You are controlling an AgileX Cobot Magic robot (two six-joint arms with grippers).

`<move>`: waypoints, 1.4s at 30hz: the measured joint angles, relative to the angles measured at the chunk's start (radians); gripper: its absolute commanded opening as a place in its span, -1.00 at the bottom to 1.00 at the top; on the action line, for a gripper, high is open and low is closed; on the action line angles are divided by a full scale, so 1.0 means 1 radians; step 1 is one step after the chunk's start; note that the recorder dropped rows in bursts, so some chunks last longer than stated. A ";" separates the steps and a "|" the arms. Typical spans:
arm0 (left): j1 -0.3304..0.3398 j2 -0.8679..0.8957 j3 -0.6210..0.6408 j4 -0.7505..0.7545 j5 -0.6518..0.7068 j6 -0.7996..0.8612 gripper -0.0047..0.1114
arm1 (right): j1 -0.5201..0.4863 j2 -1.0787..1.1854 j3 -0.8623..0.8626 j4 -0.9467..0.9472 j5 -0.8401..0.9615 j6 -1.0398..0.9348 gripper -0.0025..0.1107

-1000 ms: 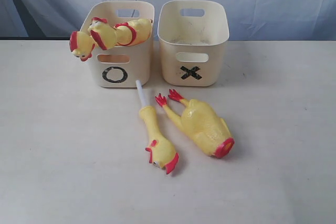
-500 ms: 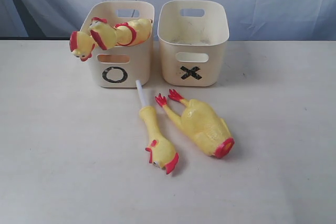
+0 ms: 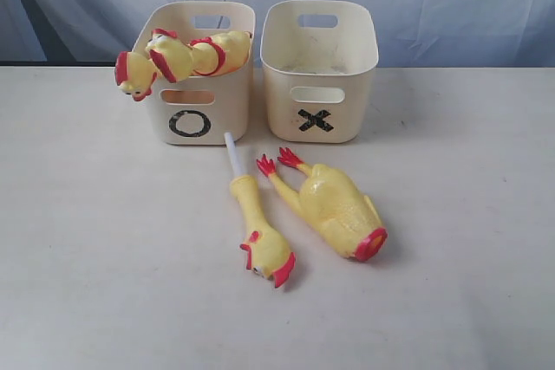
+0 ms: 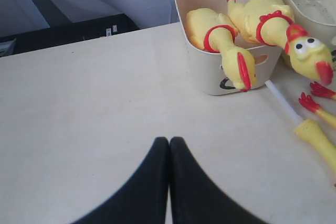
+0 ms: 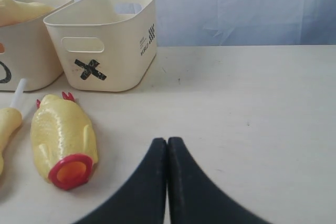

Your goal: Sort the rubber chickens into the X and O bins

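Headless body (image 5: pixel 62 137) | lying near your right gripper (image 5: pixel 167 141) | right gripper and left gripper (image 4: pixel 169 140) clenched, empty | be opening wide, straddling the belly, aiming for X bin (image 5: pixel 118 40).

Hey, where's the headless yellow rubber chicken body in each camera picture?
Exterior view: the headless yellow rubber chicken body lies in front of the cream plastic X bin, red feet toward it.
Left wrist view: only its red feet show, cut off at the picture's edge.
Right wrist view: the whole body shows, open red neck nearest the camera.
Shared landmark: the white stick beside it, in all three.
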 measured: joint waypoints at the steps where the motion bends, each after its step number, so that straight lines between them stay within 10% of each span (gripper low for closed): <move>1: 0.000 -0.040 0.041 0.001 -0.019 0.000 -0.92 | 0.000 0.000 0.000 0.000 0.000 0.000 -0.96; 18: 0.000 -0.466 0.485 0.001 -0.319 -0.004 -0.92 | 0.000 0.000 0.000 -0.004 0.000 0.000 -0.96; 42: 0.000 -0.584 0.567 -0.008 -0.402 -0.004 -0.92 | 0.000 0.000 0.002 0.172 -0.346 0.042 -0.96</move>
